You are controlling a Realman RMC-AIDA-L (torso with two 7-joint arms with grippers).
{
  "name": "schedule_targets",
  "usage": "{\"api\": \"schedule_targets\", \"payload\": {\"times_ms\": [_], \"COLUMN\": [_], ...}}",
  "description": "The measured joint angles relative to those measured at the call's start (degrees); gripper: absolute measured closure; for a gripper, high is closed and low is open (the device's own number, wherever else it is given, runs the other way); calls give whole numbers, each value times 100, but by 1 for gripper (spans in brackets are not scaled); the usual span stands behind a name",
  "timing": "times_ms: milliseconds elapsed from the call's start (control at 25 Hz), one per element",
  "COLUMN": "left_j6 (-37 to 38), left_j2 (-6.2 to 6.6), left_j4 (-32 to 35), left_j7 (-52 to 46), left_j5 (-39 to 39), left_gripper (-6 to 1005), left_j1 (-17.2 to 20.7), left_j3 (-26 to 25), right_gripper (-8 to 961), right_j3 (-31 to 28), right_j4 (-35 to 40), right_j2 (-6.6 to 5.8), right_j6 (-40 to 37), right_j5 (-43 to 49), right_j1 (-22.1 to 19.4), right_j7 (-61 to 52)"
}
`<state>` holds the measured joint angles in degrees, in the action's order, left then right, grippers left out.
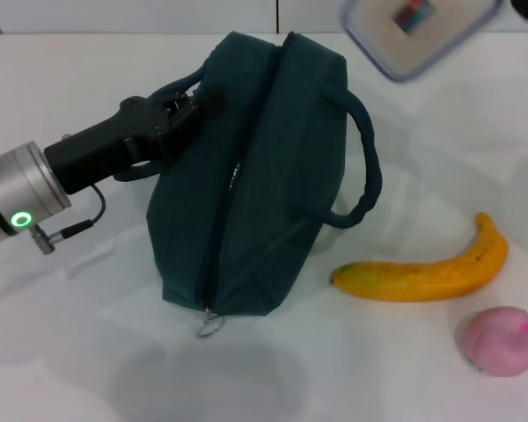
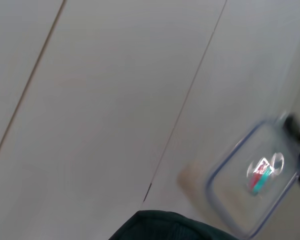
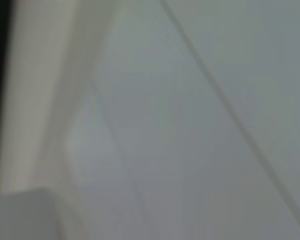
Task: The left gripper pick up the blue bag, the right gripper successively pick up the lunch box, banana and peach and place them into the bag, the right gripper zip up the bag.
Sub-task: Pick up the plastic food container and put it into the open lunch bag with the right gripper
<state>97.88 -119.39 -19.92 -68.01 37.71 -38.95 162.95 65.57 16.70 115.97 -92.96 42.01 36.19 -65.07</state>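
The dark blue-green bag (image 1: pixel 264 176) lies on the white table, its zip line running along its top to a pull (image 1: pixel 209 327) at the near end. My left gripper (image 1: pixel 180 107) is at the bag's left side and shut on its cloth. The clear lunch box (image 1: pixel 415 31) with a blue rim hangs tilted in the air beyond the bag, at the top right. My right gripper (image 1: pixel 519 5) shows only as a dark bit at the box's far edge, holding it. The left wrist view shows the box (image 2: pixel 255 180) and that gripper (image 2: pixel 297 131) too. The banana (image 1: pixel 422 274) and pink peach (image 1: pixel 499 341) lie right of the bag.
The bag's right handle (image 1: pixel 367 158) loops out toward the banana. A bare stretch of white table (image 1: pixel 79 352) lies in front of the bag and to its left. The right wrist view shows only blurred pale surfaces.
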Motion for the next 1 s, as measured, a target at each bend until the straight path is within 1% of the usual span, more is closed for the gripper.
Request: {"api": "schedule_targets", "payload": {"times_ms": [200, 360, 560, 800, 1000], "left_j6": [-38, -40, -43, -42, -77], "left_j2": [-2, 2, 2, 15, 15], "left_j4": [88, 103, 102, 102, 102], "left_j7": [17, 22, 24, 25, 25], "left_j5": [0, 0, 25, 188, 208], "left_gripper": [959, 959, 960, 960, 960], "left_j1": [14, 2, -5, -2, -28], "left_j3": [0, 0, -6, -9, -9], "right_gripper": [856, 857, 857, 857, 857], "right_j3": [43, 327, 916, 1333, 1647], "right_j4": [94, 50, 46, 32, 26], "right_j2": [3, 14, 21, 22, 22], "right_j6": [-153, -21, 448, 727, 1000], "right_j5": [3, 21, 10, 8, 31], "right_j1": [598, 821, 837, 607, 509], "right_j7": [-410, -491, -491, -453, -491]}}
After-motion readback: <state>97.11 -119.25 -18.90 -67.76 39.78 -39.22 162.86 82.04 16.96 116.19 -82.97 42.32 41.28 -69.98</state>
